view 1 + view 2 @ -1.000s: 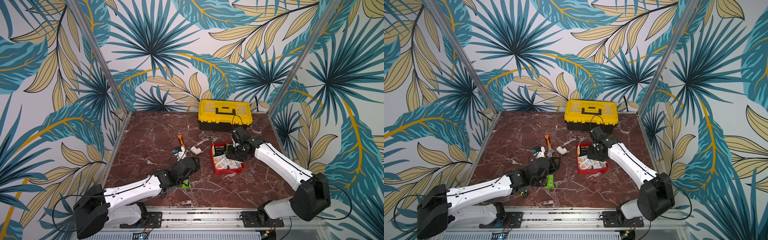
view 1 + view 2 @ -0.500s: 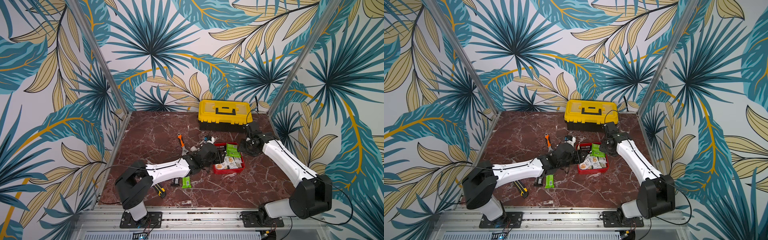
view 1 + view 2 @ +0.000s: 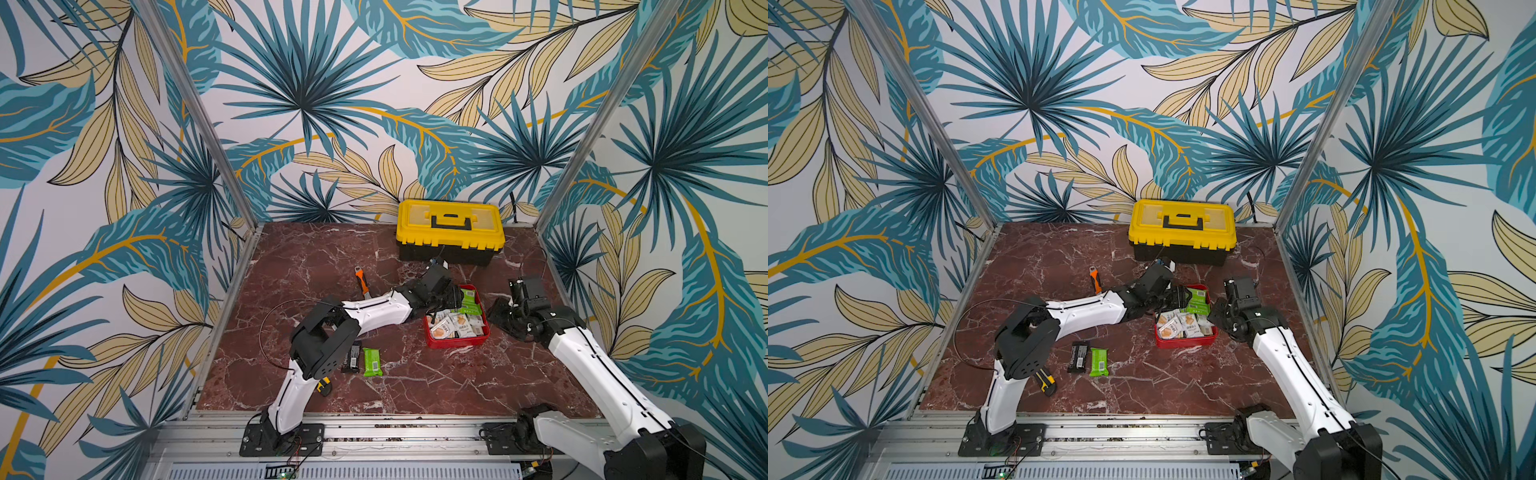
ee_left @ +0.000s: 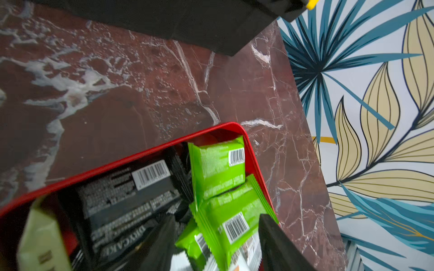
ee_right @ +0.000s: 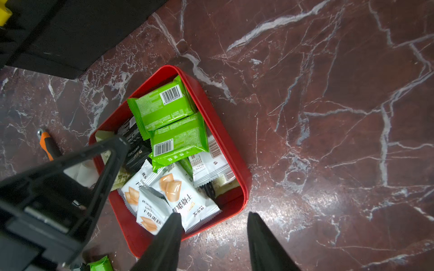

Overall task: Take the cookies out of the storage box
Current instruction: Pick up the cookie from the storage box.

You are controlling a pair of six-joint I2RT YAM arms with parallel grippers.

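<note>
The red storage box sits right of centre, holding several cookies: green packets at its far end, white biscuit packets nearer, a black one. My left gripper is open inside the box's far corner, its fingers either side of a green packet. My right gripper is open and empty at the box's right rim, one finger over the rim, one over the table. A black cookie and a green one lie on the table in front.
A yellow-and-black toolbox stands at the back, close behind the box. An orange-handled tool lies behind my left forearm. A yellow-and-black knife lies by the left arm's base. Walls close in both sides.
My left arm swung from the packets at the front of the table to the box's far corner, its jaws widening. My right gripper drew back from over the box to its right side.
</note>
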